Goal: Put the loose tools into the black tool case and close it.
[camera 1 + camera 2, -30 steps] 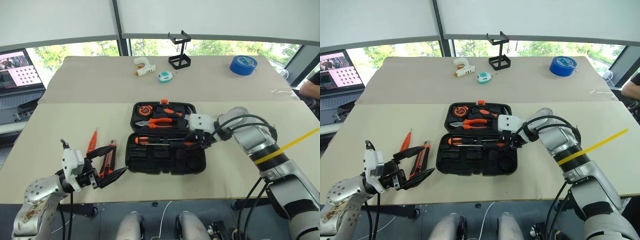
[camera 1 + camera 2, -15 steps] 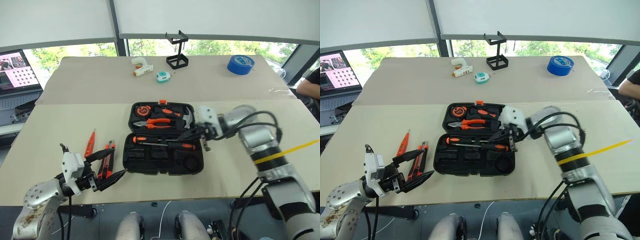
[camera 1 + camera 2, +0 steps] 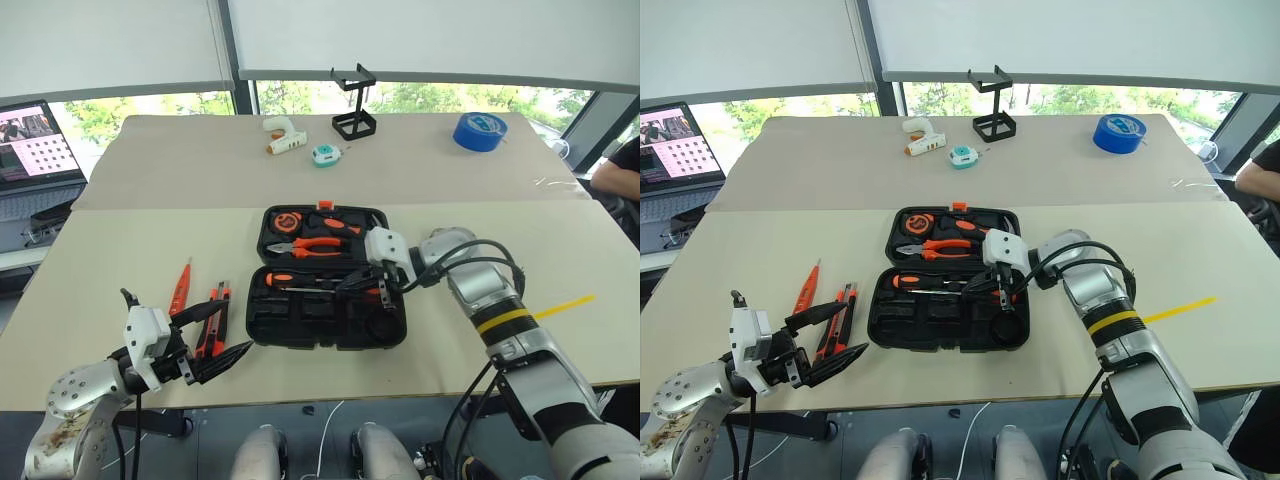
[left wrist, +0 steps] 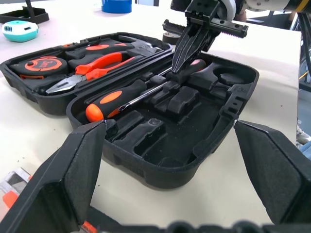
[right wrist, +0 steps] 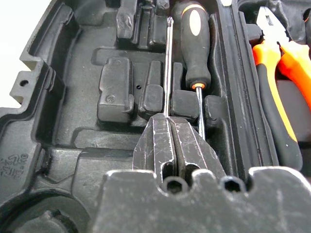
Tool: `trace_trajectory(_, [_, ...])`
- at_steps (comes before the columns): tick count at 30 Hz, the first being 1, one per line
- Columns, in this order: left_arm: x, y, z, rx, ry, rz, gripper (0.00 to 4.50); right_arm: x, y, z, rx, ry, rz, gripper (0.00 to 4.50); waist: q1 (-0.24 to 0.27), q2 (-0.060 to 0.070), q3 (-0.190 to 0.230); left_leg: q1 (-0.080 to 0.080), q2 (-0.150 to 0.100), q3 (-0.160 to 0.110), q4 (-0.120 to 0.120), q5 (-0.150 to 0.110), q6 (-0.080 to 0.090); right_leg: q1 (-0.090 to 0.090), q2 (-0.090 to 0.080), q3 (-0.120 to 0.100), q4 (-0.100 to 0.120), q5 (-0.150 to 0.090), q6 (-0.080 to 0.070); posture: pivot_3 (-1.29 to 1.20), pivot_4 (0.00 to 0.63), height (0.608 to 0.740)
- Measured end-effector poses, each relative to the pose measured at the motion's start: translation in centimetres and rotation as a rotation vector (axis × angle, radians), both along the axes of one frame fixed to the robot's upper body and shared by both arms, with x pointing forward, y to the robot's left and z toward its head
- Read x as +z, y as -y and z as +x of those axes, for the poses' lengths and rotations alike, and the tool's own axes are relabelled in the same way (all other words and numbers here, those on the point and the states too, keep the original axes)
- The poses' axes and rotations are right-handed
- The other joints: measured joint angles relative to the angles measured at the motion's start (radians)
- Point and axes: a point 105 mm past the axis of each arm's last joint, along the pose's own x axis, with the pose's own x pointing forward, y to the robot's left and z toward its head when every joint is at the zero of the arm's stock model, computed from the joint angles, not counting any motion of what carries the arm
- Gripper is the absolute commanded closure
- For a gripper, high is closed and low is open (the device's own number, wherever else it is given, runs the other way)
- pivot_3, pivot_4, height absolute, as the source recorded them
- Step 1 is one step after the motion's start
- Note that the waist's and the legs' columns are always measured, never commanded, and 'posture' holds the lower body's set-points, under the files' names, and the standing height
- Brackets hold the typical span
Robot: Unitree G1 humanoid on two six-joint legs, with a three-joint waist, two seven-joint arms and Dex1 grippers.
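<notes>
The black tool case [image 3: 330, 340] lies open mid-table. Two black-and-orange screwdrivers rest in its near half, one handle at the left [image 3: 282, 278], the other at the right [image 4: 195, 67]. My right gripper [image 4: 178, 67] is shut, holds nothing, and points down with its tips right at that right-hand handle. In the right wrist view its shut fingers [image 5: 170, 141] hang over a screwdriver shaft. Left of the case lie a slim orange tester screwdriver [image 3: 183, 285] and an orange-black utility knife [image 3: 213, 320]. My left gripper [image 3: 238, 322] stands open near the front edge, beside the knife.
Orange pliers [image 3: 318, 243] sit in the case's far half. At the back of the table are a white glue gun [image 3: 283, 135], a teal tape measure [image 3: 326, 153], a black wire stand [image 3: 355, 110] and a blue tape roll [image 3: 480, 130]. A person's arm [image 3: 620, 165] shows at the right edge.
My right gripper has shut, let go of the right-hand screwdriver, lifted a little, then come down leftward onto its handle. The left arm has stayed still.
</notes>
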Motion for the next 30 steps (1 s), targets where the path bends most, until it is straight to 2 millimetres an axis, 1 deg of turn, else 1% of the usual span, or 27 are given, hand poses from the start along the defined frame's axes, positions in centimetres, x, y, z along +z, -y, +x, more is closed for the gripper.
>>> trace_trajectory(3, [-0.2,-0.2,0.1,0.019,-0.003,0.017,0.00,-0.1,-0.4,0.1,0.020,0.043,-0.049,4.47,-0.005,0.000,0.000,0.006,0.000,0.000,-0.001,0.000,0.000,0.005,0.000,0.000,0.000,0.000,-0.001,0.00,0.150,0.740])
trace_trajectory(6, [-0.3,-0.6,0.3,0.054,-0.006,0.030,0.00,0.1,-0.7,0.4,0.023,0.077,-0.073,4.47,-0.009,-0.002,-0.001,0.007,0.001,-0.001,-0.001,0.000,0.000,0.006,0.000,0.000,0.000,0.000,-0.002,0.00,0.150,0.740])
trace_trajectory(8, [-0.1,-1.2,0.4,0.097,-0.001,0.030,0.00,0.3,-0.9,0.4,0.014,0.062,-0.051,4.47,-0.009,-0.002,-0.001,0.006,0.001,-0.001,-0.001,0.000,0.000,0.005,0.000,0.000,0.000,0.000,-0.002,0.00,0.150,0.740])
trace_trajectory(10, [0.2,-2.4,0.2,0.153,0.004,0.028,0.00,0.6,-0.6,0.1,-0.004,0.027,0.017,4.47,-0.008,-0.002,-0.001,0.004,0.001,-0.002,-0.001,0.000,0.000,0.004,-0.001,-0.001,0.000,0.000,-0.002,0.00,0.150,0.740])
trace_trajectory(12, [0.4,-3.8,-0.3,0.211,-0.006,0.013,0.00,1.6,0.3,-0.6,-0.009,0.004,0.112,3.91,-0.005,-0.001,0.000,0.000,0.001,-0.002,-0.002,0.000,0.000,0.000,-0.002,-0.001,-0.001,0.000,-0.002,0.00,0.150,0.740])
trace_trajectory(13, [0.6,-4.7,-0.6,0.247,-0.010,-0.001,0.00,2.4,1.3,-1.0,-0.015,0.000,0.149,3.68,-0.002,-0.002,0.000,-0.002,0.001,-0.002,-0.002,0.000,0.000,-0.001,-0.003,-0.001,-0.002,0.000,-0.001,0.00,0.150,0.740])
trace_trajectory(14, [0.8,-6.0,-1.1,0.304,-0.021,-0.010,0.00,3.5,2.8,-1.5,-0.025,0.009,0.194,3.31,0.004,-0.002,0.000,-0.003,0.001,-0.002,-0.002,0.000,0.000,-0.001,-0.004,-0.002,-0.003,0.000,-0.001,0.00,0.150,0.740])
trace_trajectory(15, [1.0,-7.0,-1.5,0.349,-0.020,-0.007,0.00,4.3,3.7,-1.8,-0.033,0.022,0.232,2.96,0.006,-0.002,0.000,-0.002,0.001,-0.002,-0.002,-0.001,0.001,0.000,-0.005,-0.004,-0.003,0.000,-0.001,0.00,0.150,0.740])
trace_trajectory(17, [1.1,-9.3,-2.4,0.446,-0.031,0.008,0.00,5.2,5.6,-2.6,-0.064,0.044,0.314,2.23,0.008,-0.002,0.000,-0.002,0.001,-0.004,-0.002,-0.001,0.001,0.002,-0.005,-0.006,-0.006,0.000,-0.001,0.00,0.150,0.740])
trace_trajectory(19, [1.0,-11.4,-3.4,0.539,-0.053,0.016,0.00,5.1,7.3,-3.5,-0.105,0.039,0.376,1.60,0.009,-0.003,0.000,-0.001,0.001,-0.005,-0.002,-0.001,0.001,0.004,-0.006,-0.008,-0.007,0.000,-0.001,0.00,0.150,0.740])
trace_trajectory(21, [0.3,-14.5,-5.0,0.681,-0.130,0.031,0.00,4.1,9.3,-4.8,-0.162,0.018,0.412,0.88,0.008,-0.003,0.000,-0.001,0.001,-0.004,-0.002,-0.001,0.001,0.003,-0.006,-0.008,-0.007,-0.001,-0.002,0.00,0.150,0.740])
trace_trajectory(22, [0.0,-15.7,-5.8,0.737,-0.160,0.036,0.00,3.5,10.3,-5.4,-0.186,0.014,0.410,0.50,0.008,-0.003,0.000,-0.001,0.001,-0.004,-0.002,-0.001,0.001,0.003,-0.006,-0.009,-0.007,-0.001,-0.002,0.00,0.150,0.740])
trace_trajectory(23, [-0.2,-16.7,-6.5,0.781,-0.180,0.040,0.00,2.9,11.2,-6.0,-0.200,0.016,0.406,0.21,0.008,-0.003,0.000,-0.001,0.001,-0.004,-0.002,-0.001,0.001,0.003,-0.006,-0.009,-0.007,-0.001,-0.002,0.00,0.150,0.740])
trace_trajectory(24, [-0.4,-17.3,-6.9,0.809,-0.199,0.046,0.00,2.7,11.8,-6.5,-0.209,0.030,0.413,0.03,0.009,-0.003,0.000,-0.001,0.000,-0.004,-0.002,-0.001,0.001,0.004,-0.006,-0.009,-0.007,-0.001,-0.002,0.00,0.150,0.740])
trace_trajectory(25, [-0.7,-18.1,-7.5,0.848,-0.233,0.052,0.00,2.2,12.7,-7.0,-0.224,0.061,0.420,0.03,0.009,-0.003,0.000,0.000,0.000,-0.004,-0.002,-0.001,0.001,0.004,-0.006,-0.009,-0.007,-0.001,-0.002,0.00,0.150,0.740])
trace_trajectory(26, [-0.8,-18.5,-7.9,0.863,-0.254,0.055,0.00,1.8,13.4,-7.3,-0.244,0.075,0.420,0.03,0.009,-0.003,0.000,0.001,0.000,-0.004,-0.002,-0.001,0.001,0.005,-0.006,-0.009,-0.007,-0.001,-0.002,0.00,0.150,0.740])
trace_trajectory(28, [-1.4,-18.6,-8.3,0.867,-0.317,0.054,0.00,0.8,14.8,-7.5,-0.297,0.071,0.414,0.03,0.009,-0.004,0.000,0.001,0.000,-0.003,-0.002,-0.001,0.001,0.005,-0.006,-0.009,-0.007,-0.002,-0.003,0.00,0.150,0.740])
trace_trajectory(29, [-1.5,-18.6,-8.3,0.867,-0.334,0.051,0.00,0.7,15.1,-7.6,-0.309,0.068,0.416,0.03,0.008,-0.004,0.000,0.001,0.000,-0.003,-0.002,-0.001,0.001,0.005,-0.006,-0.008,-0.006,-0.002,-0.003,0.00,0.150,0.740])
trace_trajectory(30, [-1.4,-18.4,-7.9,0.861,-0.340,0.050,0.00,0.7,15.1,-7.7,-0.312,0.067,0.426,0.03,0.008,-0.004,0.000,0.001,0.001,-0.003,-0.002,-0.001,0.001,0.005,-0.005,-0.008,-0.006,-0.002,-0.003,0.00,0.150,0.740])
